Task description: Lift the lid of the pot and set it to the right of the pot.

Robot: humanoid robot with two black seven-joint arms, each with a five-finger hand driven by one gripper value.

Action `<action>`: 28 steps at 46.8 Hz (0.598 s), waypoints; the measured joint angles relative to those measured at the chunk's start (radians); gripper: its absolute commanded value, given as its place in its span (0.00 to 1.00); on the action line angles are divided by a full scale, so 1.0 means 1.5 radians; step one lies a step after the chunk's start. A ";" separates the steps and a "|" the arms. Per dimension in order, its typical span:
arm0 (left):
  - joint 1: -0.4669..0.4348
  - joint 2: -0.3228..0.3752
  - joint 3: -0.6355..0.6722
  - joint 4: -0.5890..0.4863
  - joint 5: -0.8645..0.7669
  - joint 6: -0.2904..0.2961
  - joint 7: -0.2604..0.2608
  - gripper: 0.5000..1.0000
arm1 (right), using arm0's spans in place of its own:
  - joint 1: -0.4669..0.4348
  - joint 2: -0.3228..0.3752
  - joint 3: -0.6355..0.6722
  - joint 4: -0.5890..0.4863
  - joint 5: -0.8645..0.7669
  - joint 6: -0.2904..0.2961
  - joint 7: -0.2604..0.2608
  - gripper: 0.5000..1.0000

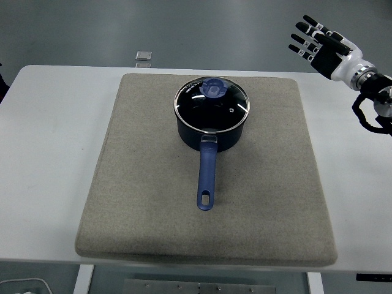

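A dark blue saucepan (211, 125) with a long blue handle is seen on a grey felt mat (153, 202) covering a white table (49, 153), its glass lid (212, 104) with blue knob seated on top. The robot's right hand (321, 46) is held at upper right, well apart, fingers spread and empty.

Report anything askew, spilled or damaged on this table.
Nothing stands out. The glass lid with the blue knob sits squarely on the dark blue saucepan, centred on the grey felt mat. The right hand hovers open, far off.
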 measured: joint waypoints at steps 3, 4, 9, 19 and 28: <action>0.000 0.000 0.000 0.000 0.000 0.000 0.000 1.00 | 0.000 0.000 0.000 0.000 0.000 0.000 0.000 0.83; 0.000 0.000 0.000 0.000 0.000 0.000 0.000 1.00 | 0.000 0.000 0.000 0.000 0.000 0.000 0.000 0.83; -0.001 0.000 0.000 0.000 0.000 0.000 0.000 1.00 | 0.000 0.000 0.000 0.000 0.000 0.000 0.001 0.83; -0.001 0.000 0.000 0.004 0.000 0.000 0.000 1.00 | 0.000 -0.001 -0.001 0.000 -0.002 -0.007 0.002 0.83; -0.001 0.000 0.000 0.006 0.000 0.000 0.000 1.00 | 0.000 -0.002 -0.001 0.000 -0.002 -0.010 0.002 0.83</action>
